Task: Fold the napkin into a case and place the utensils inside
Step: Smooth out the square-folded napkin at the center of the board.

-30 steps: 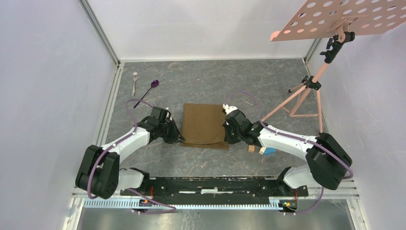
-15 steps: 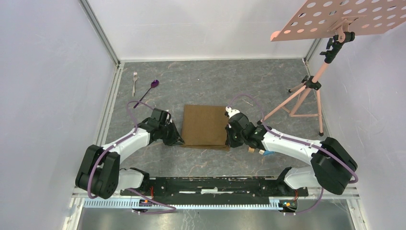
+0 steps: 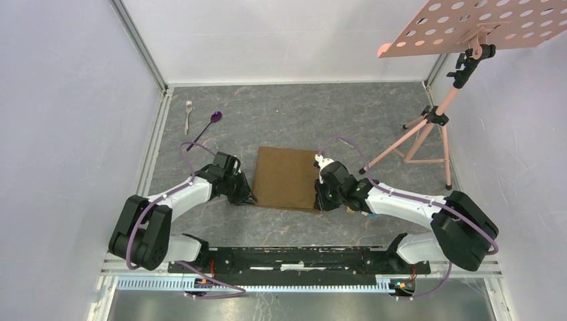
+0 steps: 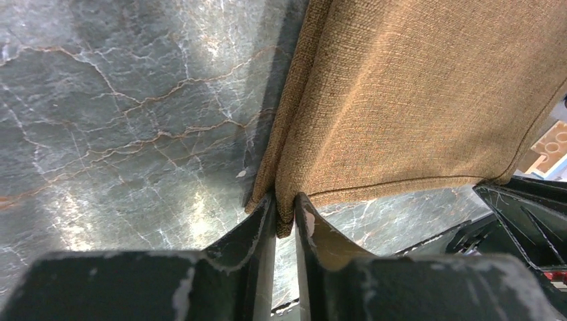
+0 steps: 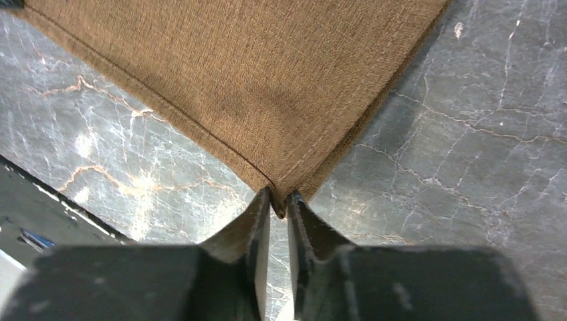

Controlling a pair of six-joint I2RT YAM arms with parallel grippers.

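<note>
The brown napkin lies folded flat at the table's middle. My left gripper is at its near-left corner. In the left wrist view that gripper is shut on the doubled cloth edge. My right gripper is at the near-right corner. In the right wrist view its narrow jaws pinch the very tip of the napkin. The utensils lie far left at the back: a silver fork and a purple spoon, both apart from the cloth.
A pink tripod stand carrying a perforated board occupies the right side. A small wooden block peeks out by my right arm. White walls close in the table left, right and back.
My right gripper has slid toward the near edge along the napkin's right side, covering the small blocks, and its jaws have eased slightly. The left gripper has barely moved.
</note>
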